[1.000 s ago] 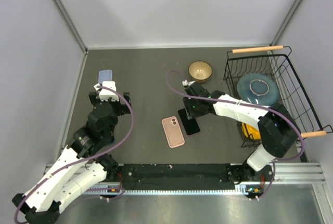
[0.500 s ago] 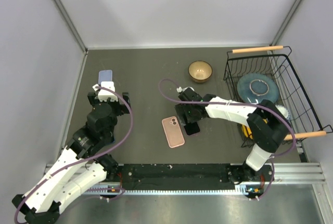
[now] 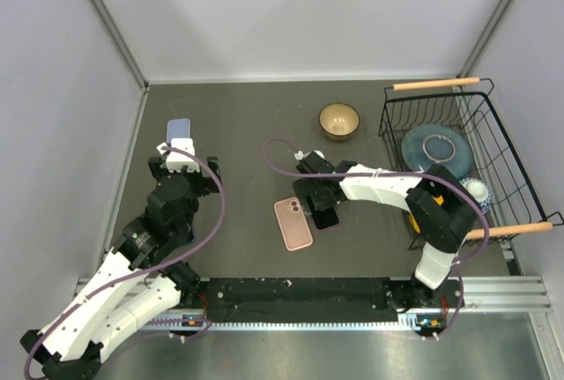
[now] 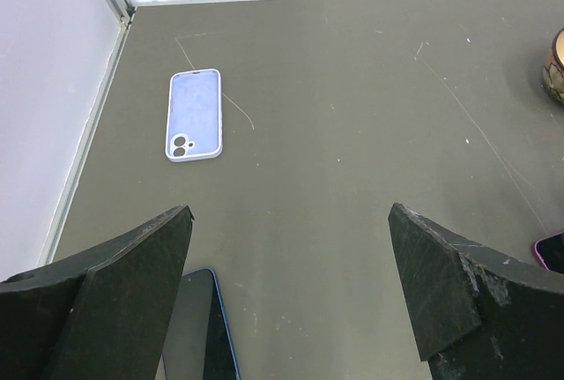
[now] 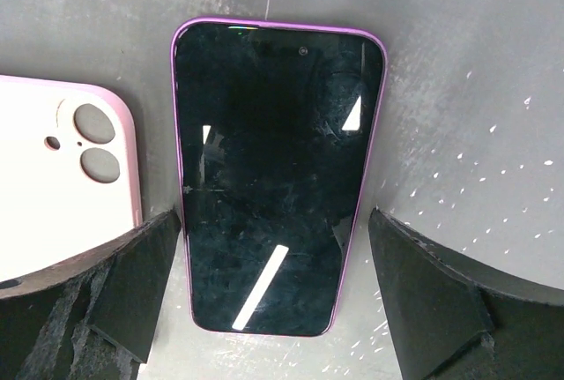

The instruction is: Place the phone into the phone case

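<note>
Phone: the phone [image 5: 278,173], black glass with a purple edge, lay flat and screen up on the table [image 3: 247,133]. It was just beside the pink case [image 5: 62,177], with a thin gap between them.
Right jaws: my right gripper [image 5: 276,261] hung low over the phone with its jaws apart, one finger outside each long edge, clamped on nothing.
Left jaws: my left gripper [image 4: 286,292] hovered well apart from the task, jaws wide and holding nothing. A blue-edged phone [image 4: 207,327] lay partly hidden by one finger, and a lavender case [image 4: 194,115] lay further off.
Handling: I judged the phone stiff, slim, slippery and breakable. Lying flat, it offered only its two long edges, best pinched gently near the middle.
Pink case: it held nothing. I judged it soft and likely to slide under pressure.
Bowl: the bowl [image 3: 339,120] looked empty.
Basket: the wire basket [image 3: 385,124] held a blue plate [image 3: 438,149] and a small pale piece I could not name.
</note>
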### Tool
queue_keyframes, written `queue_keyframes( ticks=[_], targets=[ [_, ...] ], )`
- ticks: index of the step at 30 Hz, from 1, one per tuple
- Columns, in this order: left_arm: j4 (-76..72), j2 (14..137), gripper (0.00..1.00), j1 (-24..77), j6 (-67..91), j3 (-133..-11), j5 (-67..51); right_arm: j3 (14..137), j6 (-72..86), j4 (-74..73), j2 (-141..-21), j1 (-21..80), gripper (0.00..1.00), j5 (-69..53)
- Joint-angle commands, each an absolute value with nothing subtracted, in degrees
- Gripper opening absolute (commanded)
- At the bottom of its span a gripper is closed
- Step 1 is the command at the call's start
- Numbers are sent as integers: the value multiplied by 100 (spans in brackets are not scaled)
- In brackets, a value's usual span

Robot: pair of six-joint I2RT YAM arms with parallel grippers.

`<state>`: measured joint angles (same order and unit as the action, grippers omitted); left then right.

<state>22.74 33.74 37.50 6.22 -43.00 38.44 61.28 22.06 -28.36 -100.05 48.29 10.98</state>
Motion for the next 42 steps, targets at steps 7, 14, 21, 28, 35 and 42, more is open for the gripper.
queue_keyframes(
  ticks=[7,14,21,28,35,42],
  targets=[
    [2100,3313,99,3735,571,-4289,3902,6495,2276,-2909,-10222,5001,73,1388],
    [2092,3296,99,3735,580,-4272,3929,6521,2206,-3032,-10012,4992,57,1468],
    [2092,3287,99,3735,580,-4271,3920,6522,2145,-3129,-9511,4904,50,1117],
    [2083,3287,99,3744,598,-4271,3902,6592,2276,-3226,-9071,4913,49,642],
    [2092,3270,99,3735,589,-4271,3902,6855,2855,-3120,-9193,5343,48,510],
    [2083,3243,99,3744,598,-4263,3902,6856,3366,-2760,-9571,5800,48,896]
  ],
)
